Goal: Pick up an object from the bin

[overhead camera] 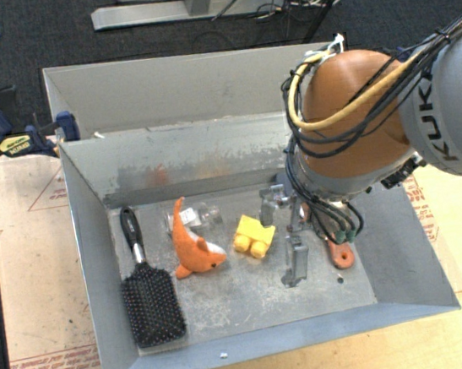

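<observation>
My gripper hangs low over the bin floor right of centre, open, with nothing between its fingers. One fingertip reaches toward the front, the other sits toward the back wall. A small yellow block lies just to its left, close to the gap but outside it. A small orange ring-shaped piece rests on the floor to the gripper's right, partly under the arm's cables.
An orange toy fish lies left of the yellow block, with a clear plastic piece behind it. A black hairbrush lies along the left wall. The arm's orange cover hides the bin's right rear.
</observation>
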### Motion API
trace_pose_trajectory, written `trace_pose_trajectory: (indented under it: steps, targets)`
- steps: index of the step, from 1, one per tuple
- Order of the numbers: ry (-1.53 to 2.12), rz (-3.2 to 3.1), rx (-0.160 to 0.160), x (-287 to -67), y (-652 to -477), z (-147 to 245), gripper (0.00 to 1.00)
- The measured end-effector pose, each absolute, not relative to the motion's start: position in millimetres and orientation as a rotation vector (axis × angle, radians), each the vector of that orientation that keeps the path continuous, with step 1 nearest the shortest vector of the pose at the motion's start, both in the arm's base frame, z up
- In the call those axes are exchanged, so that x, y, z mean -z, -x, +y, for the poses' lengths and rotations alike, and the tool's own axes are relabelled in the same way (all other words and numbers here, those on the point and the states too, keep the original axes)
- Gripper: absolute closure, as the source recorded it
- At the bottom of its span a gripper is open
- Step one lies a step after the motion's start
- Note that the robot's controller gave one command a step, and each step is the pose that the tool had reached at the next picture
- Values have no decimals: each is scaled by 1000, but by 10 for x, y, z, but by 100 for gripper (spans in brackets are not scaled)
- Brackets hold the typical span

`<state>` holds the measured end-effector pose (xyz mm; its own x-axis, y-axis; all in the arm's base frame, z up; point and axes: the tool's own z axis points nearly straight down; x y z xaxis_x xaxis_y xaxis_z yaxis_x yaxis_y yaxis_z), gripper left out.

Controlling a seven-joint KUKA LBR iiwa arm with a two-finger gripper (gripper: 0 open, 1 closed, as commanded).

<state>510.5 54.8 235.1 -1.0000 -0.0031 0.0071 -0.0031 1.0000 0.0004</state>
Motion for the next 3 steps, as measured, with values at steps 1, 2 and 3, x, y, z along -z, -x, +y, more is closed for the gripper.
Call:
trace_pose_trajectory:
  steps: [1,2,3]
  targets:
    - [-2,-3142,2,-2393,-5119,545,0]
    - [50,-3151,3,-2053,-5460,779,0]
    - [-36,-3143,3,-1607,-5514,959,0]
